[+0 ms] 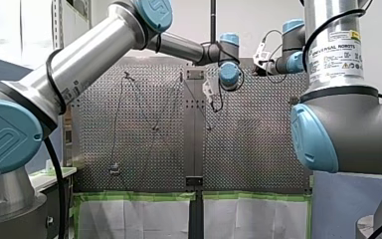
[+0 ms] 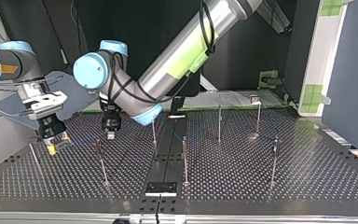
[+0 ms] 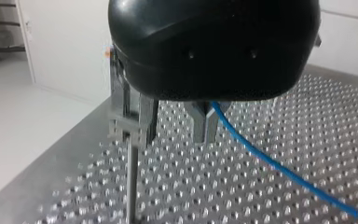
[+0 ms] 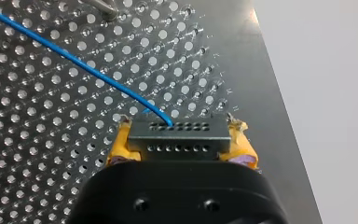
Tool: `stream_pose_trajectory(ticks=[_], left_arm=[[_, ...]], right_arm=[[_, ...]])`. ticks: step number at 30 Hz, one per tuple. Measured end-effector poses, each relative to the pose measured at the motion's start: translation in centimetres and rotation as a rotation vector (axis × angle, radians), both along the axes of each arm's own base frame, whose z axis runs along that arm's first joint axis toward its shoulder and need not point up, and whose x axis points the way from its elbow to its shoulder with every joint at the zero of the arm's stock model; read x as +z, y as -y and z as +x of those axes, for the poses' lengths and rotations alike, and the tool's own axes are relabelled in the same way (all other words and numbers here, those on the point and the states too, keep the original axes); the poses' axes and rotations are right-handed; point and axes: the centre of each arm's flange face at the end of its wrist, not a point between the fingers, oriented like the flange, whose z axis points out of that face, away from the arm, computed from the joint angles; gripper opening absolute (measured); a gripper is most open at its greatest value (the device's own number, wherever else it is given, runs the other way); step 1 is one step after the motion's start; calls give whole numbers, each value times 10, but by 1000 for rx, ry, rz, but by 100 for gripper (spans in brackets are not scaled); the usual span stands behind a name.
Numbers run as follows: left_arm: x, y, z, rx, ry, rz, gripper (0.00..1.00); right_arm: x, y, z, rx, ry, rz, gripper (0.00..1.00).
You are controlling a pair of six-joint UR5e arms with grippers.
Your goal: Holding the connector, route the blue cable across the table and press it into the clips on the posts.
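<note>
R gripper point(image 4: 179, 136) pads clamped on connector point(image 4: 177, 140), nr table point(image 4: 247, 70) side edge. Blue cable point(image 4: 74, 60) runs past L gripper point(image 3: 173, 139), fingers closed, beside post point(image 3: 131, 186). Looks unseated here; other posts can't tell.

arms point(image 1: 94, 47) silver | joint caps point(image 1: 2, 137) blue | cables point(image 1: 54, 164) black | right hand point(image 4: 179, 126) pads point(image 4: 119, 148) yellow

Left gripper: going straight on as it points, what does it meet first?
Probably the perforated table; the post stands beside my left gripper's closed fingers, though depth is unclear. The fingers, beside the blue cable, would reach the perforated table.
</note>
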Motion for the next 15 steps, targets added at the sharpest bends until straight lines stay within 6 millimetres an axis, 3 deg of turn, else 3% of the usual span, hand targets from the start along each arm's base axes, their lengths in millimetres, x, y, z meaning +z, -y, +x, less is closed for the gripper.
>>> stream_pose_trajectory(ticks=[15], left_arm=[[17,-14,5,54,14,-15,0]], right_arm=[[0,0,0,1,0,0,0]])
